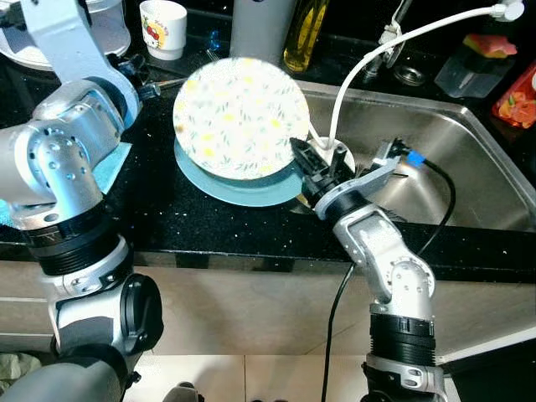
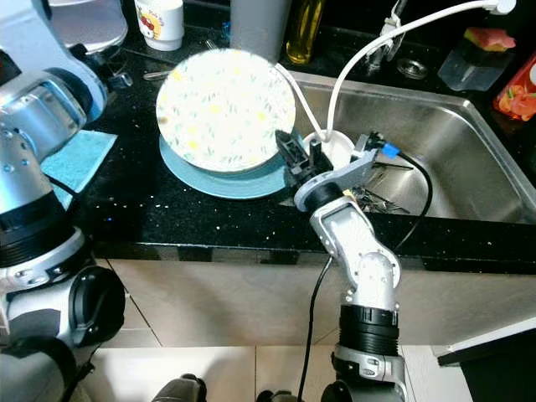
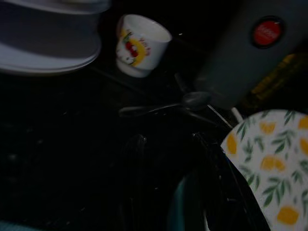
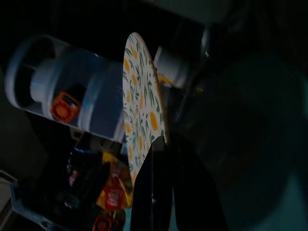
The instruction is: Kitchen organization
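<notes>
Two plates are stacked by the stainless steel sink (image 1: 469, 159) on the black speckled countertop (image 1: 167, 226). One is the round white plate with yellow fruit and green leaf print (image 1: 239, 117), held tilted above the plain teal plate (image 1: 243, 191), which lies flat. The patterned plate's edge nearest the sink is clamped between the right gripper (image 1: 300, 159) fingers. The left gripper (image 3: 173, 159) is seen near the plates; its finger state cannot be told. A white cartoon mug (image 1: 163, 28) stands behind.

A round white floral-print plate (image 1: 238, 115) sits above a round teal plate (image 1: 237, 186) on the black speckled countertop (image 1: 167, 226), left of the steel sink (image 1: 469, 159).
</notes>
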Controlling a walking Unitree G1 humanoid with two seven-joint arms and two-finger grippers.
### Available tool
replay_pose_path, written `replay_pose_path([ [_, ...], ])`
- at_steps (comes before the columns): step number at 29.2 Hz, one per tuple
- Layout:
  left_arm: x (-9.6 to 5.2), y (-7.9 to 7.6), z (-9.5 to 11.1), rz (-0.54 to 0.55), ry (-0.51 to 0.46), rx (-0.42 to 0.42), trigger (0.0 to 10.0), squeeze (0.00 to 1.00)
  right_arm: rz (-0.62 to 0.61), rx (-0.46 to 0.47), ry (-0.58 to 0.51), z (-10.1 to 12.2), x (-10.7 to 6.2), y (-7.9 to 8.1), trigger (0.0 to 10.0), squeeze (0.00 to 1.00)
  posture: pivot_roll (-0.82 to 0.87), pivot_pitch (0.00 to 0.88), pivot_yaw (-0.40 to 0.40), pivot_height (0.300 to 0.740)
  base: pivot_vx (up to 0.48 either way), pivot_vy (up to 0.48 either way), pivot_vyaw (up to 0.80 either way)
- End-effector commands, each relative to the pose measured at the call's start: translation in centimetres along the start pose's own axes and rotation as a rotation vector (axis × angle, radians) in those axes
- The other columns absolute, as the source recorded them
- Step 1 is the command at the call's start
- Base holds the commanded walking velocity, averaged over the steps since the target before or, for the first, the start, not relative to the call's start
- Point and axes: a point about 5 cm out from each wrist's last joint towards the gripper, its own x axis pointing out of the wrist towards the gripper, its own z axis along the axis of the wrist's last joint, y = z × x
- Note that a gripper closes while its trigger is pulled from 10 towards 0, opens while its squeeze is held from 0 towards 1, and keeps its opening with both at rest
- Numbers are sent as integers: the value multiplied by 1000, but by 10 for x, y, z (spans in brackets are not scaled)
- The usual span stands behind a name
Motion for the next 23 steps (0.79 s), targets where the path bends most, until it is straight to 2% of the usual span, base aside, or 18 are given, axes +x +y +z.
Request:
replay_pose_path([
  [1,-2,-8,0,-42,-25,44,10000,0,43,22,-75,2,5,12,0,0,297,134,-161,740,0,0,0],
  [2,-2,-8,0,-42,-25,44,10000,0,43,22,-75,2,5,12,0,0,297,134,-161,740,0,0,0],
  [3,-2,-11,-1,-63,-30,63,10000,0,20,-24,-107,11,5,11,667,0,293,130,-161,740,0,0,0],
  [4,-2,-14,-2,-90,-29,80,10000,0,5,-62,-142,21,5,10,7373,0,289,128,-158,740,0,0,0],
  [5,-2,-14,-2,-90,-29,80,10000,0,5,-62,-142,21,5,10,7373,0,289,128,-158,740,0,0,0],
  [6,-3,-17,-3,-119,-28,91,10000,0,-19,-113,-179,32,4,8,10000,0,288,127,-157,740,0,0,0],
  [7,-4,-24,-6,-170,-19,97,10000,0,-68,-187,-269,55,0,5,10000,0,286,124,-156,740,0,0,0],
  [9,-4,-24,-6,-170,-19,97,10000,0,-68,-187,-269,55,0,5,10000,0,286,124,-156,740,0,0,0],
  [11,-4,-28,-8,-214,-7,100,10000,0,-124,-250,-379,82,-6,1,10000,0,283,120,-154,740,0,0,0],
  [12,-4,-28,-8,-214,-7,100,10000,0,-124,-250,-379,82,-6,1,10000,0,283,120,-154,740,0,0,0],
  [14,-5,-31,-12,-241,11,120,10000,0,-198,-307,-466,103,-13,-4,10000,0,280,116,-153,740,0,0,0],
  [18,-5,-30,-19,-246,46,143,10000,0,-278,-362,-527,119,-20,-12,10000,0,282,115,-151,740,0,0,0],
  [20,-4,-27,-24,-234,72,139,10000,0,-353,-391,-562,130,-25,-23,10000,0,282,112,-149,740,0,0,0],
  [21,-4,-27,-24,-234,72,139,10000,0,-353,-391,-562,130,-25,-23,10000,0,282,112,-149,740,0,0,0],
  [22,-3,-24,-25,-228,81,138,10000,0,-459,-392,-603,137,-34,-39,10000,0,288,111,-147,740,0,0,0],
  [23,-3,-24,-26,-229,82,138,10000,0,-496,-394,-616,139,-38,-44,10000,0,288,111,-147,740,0,0,0],
])
